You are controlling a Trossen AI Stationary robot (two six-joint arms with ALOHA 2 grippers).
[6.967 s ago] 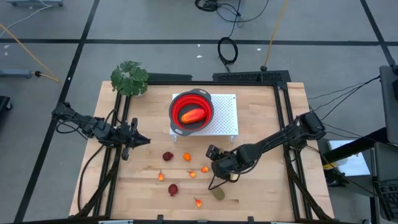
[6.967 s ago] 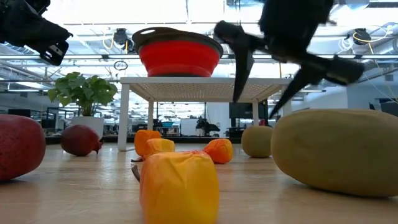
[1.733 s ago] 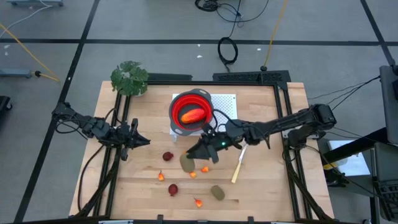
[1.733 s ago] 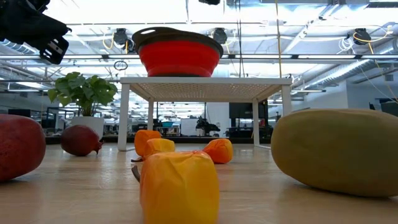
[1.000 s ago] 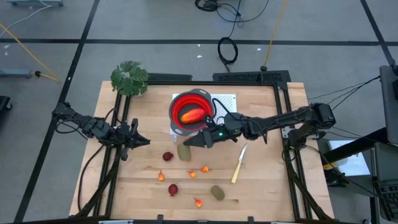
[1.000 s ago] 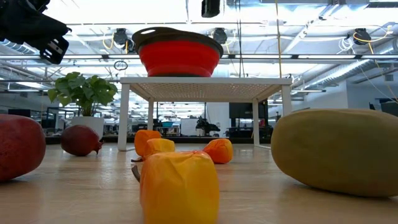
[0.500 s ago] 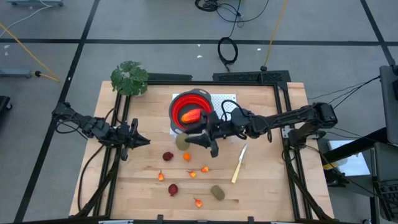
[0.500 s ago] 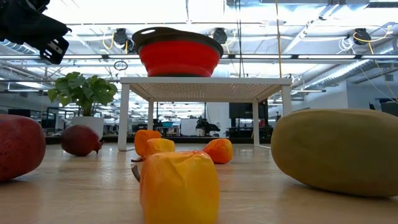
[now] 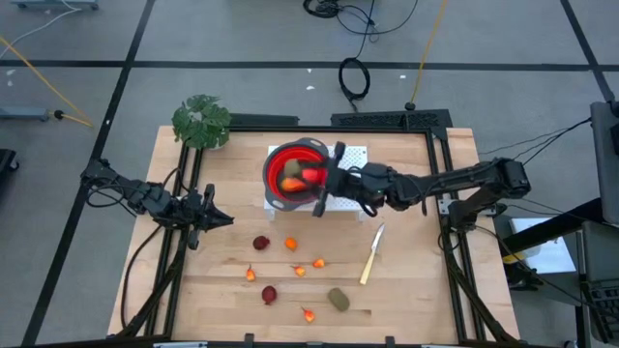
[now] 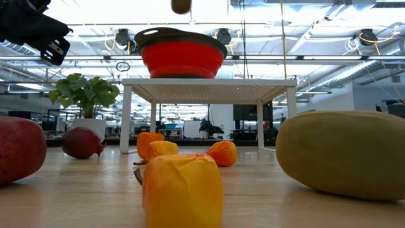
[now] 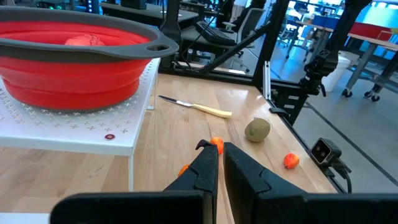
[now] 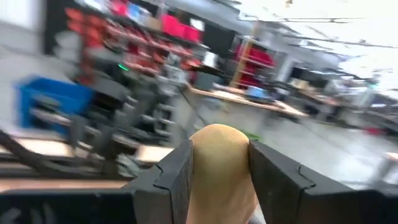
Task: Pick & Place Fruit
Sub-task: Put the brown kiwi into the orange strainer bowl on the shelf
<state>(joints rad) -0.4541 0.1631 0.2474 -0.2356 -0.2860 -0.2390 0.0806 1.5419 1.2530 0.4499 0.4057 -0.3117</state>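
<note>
High view: the right pincer [image 9: 311, 190] hangs over the right rim of the red bowl [image 9: 274, 161], which stands on a white perforated stand [image 9: 354, 184] at the back of the counter [image 9: 416, 290]. An olive-brown fruit [image 9: 292, 170] shows just ahead of the pincer, above the bowl, beside the elongated red-orange fruit [image 9: 311, 178] already lying inside. The left pincer [image 9: 217, 220] waits at the left side of the counter, taking no part. Still on the boards: two dark red round fruits [image 9: 261, 243], a second olive-brown oval [image 9: 338, 299], and several small orange pieces [image 9: 290, 245]. A pale-handled knife [image 9: 370, 256] lies to the right of them.

Low view: the carried fruit shows as a dark oval at the top edge, above the bowl's rim. The loose pieces crowd the foreground.

Left wrist view: the left pincer's fingers stand nearly together with nothing between them.

Right wrist view: both fingers of the right pincer are clamped against the sides of the olive-brown fruit.

Assessment: one fruit is placed and a second is held over the bowl, not yet released. Roughly eight pieces remain on the counter, so the task is at an early stage.
</note>
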